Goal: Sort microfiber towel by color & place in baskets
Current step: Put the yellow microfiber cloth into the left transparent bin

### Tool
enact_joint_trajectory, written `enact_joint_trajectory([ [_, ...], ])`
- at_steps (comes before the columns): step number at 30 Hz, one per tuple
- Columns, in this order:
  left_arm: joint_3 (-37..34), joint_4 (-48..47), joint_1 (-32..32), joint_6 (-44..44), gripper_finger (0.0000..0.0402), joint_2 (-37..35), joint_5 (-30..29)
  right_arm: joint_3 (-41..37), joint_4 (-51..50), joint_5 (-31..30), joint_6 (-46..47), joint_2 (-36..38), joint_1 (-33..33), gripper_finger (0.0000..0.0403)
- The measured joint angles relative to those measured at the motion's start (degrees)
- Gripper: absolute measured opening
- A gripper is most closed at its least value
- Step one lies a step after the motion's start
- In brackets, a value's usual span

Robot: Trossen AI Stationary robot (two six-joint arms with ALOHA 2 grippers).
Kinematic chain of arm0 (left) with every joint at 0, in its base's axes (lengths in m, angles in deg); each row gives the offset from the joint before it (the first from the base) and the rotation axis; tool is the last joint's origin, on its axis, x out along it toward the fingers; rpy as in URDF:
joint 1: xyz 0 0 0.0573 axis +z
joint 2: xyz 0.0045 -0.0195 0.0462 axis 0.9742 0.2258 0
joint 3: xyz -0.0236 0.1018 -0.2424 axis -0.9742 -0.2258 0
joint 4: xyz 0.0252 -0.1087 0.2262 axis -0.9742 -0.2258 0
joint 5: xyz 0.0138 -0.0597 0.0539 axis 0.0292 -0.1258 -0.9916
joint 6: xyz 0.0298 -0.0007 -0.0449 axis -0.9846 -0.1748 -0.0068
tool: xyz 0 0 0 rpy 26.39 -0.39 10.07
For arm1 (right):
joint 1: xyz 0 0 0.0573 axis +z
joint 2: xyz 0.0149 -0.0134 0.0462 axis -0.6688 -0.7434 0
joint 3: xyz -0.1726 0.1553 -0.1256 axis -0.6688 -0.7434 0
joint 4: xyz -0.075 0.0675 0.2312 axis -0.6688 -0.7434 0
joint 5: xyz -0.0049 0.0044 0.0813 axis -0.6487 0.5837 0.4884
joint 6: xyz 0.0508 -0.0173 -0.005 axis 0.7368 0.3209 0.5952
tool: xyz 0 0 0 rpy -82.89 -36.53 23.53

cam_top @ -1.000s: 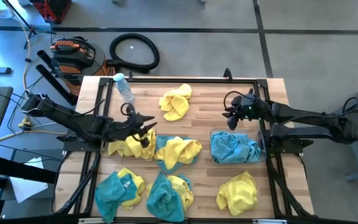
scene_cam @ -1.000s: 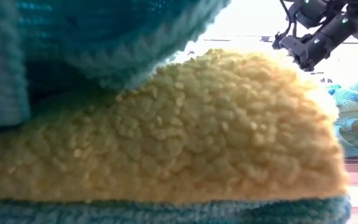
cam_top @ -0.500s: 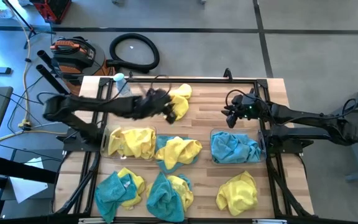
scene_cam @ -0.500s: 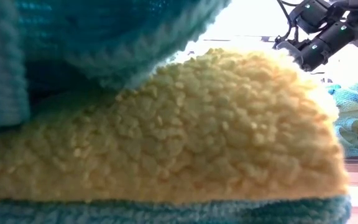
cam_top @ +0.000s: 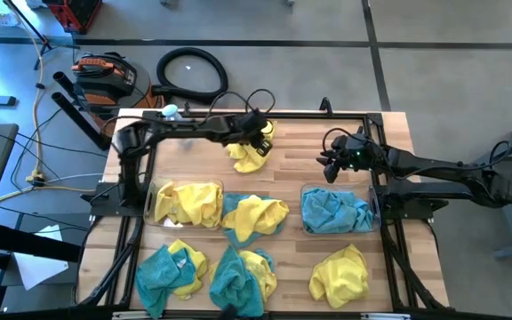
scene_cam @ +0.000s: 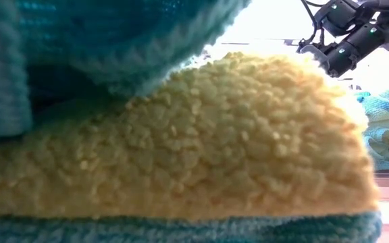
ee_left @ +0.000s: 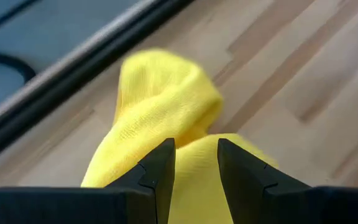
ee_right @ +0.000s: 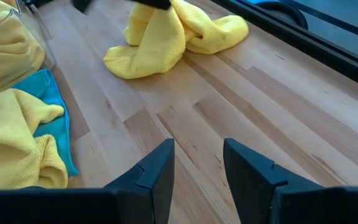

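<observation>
Left hand point(cam_top: 254, 135) hovers, fingers spread, over the yellow towel point(cam_top: 250, 153) near the worktop's far edge. Recommend descending onto its raised fold before pinching. Right hand point(cam_top: 330, 162) waits, spread, beside the blue basket point(cam_top: 306, 191).

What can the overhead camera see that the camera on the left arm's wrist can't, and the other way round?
Only the overhead view shows the whole table: both baskets, the left basket holding yellow towels and the right basket holding teal ones, the loose mixed piles along the near edge, the water bottle, and the right gripper hovering above bare wood. Only the left wrist view shows, close up, the left gripper open, its fingers just above the cloth with a gap between them. Both show the lone yellow towel at the far side of the table.
</observation>
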Motion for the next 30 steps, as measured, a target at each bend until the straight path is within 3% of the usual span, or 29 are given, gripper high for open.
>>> enact_joint_trajectory([
  [11,6.8,-7.4,3.0,-0.7,0.0109,11.4,3.7,0.0,0.0,-0.1,-0.6,0.0,0.0,0.0133],
  [15,8.1,-9.1,2.6,-1.4,0.0082,11.1,4.2,0.0,0.0,-0.1,-0.6,0.0,0.0,0.0133],
  [19,8.0,-10.9,2.6,-1.5,0.0014,11.1,4.5,0.0,0.0,-0.1,-0.6,0.0,0.0,0.0133],
  [24,8.0,-13.4,1.8,-3.1,0.0002,8.5,2.4,0.0,-0.2,-0.1,-0.4,0.0,0.0,0.0133],
  [30,7.9,-16.6,-1.7,-4.6,0.0001,-0.5,-0.1,0.0,-0.5,-0.1,0.2,0.0,0.0,0.0133],
])
